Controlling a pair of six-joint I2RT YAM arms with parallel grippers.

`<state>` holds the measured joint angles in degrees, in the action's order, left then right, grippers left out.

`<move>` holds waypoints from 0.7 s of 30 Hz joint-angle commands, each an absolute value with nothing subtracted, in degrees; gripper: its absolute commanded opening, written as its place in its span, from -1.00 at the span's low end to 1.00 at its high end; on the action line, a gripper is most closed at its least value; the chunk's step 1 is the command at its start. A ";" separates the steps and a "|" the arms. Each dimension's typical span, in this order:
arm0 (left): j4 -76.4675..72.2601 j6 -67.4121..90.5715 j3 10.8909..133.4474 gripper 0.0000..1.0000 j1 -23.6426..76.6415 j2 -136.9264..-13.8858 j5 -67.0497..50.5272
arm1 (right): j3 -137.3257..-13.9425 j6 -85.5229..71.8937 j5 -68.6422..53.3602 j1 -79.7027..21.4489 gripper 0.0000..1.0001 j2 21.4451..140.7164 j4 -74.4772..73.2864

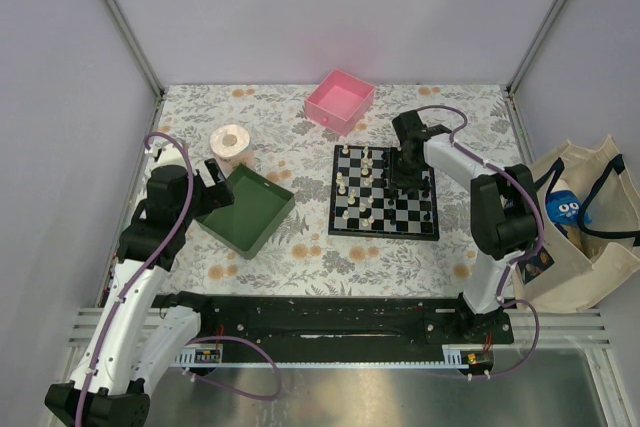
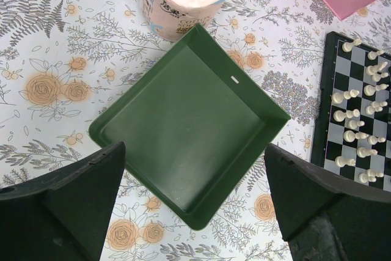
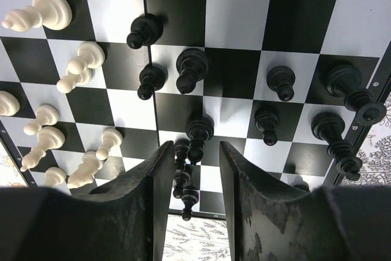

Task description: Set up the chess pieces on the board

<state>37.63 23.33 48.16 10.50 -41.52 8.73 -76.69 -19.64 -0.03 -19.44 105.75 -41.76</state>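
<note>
The chequered board (image 1: pixel 385 235) lies right of centre, with cream-white pieces (image 1: pixel 345 185) on its left side and black pieces (image 1: pixel 424 209) on its right. My right gripper (image 1: pixel 408 179) hangs over the board's right half. In the right wrist view its jaws (image 3: pixel 195 146) stand narrowly open and empty; a black piece (image 3: pixel 198 132) stands on the board (image 3: pixel 238 4) just below the gap, among other black pieces (image 3: pixel 190 68) and white ones (image 3: pixel 79 68). My left gripper (image 1: pixel 222 192) is wide open and empty (image 2: pixel 194 151) above the green tray (image 2: pixel 269 111).
The green tray (image 1: pixel 262 232) sits left of the board and holds nothing. A toilet-paper roll (image 1: pixel 231 145) stands behind it. A pink box (image 1: pixel 340 100) is at the back. A tote bag (image 1: pixel 580 237) hangs past the table's right edge. The board's rim (image 2: pixel 321 120) shows in the left wrist view.
</note>
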 commanded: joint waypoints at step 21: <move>35.42 22.76 47.99 0.98 9.84 -41.57 7.47 | -79.63 -17.40 1.14 -19.86 -0.70 100.57 -44.30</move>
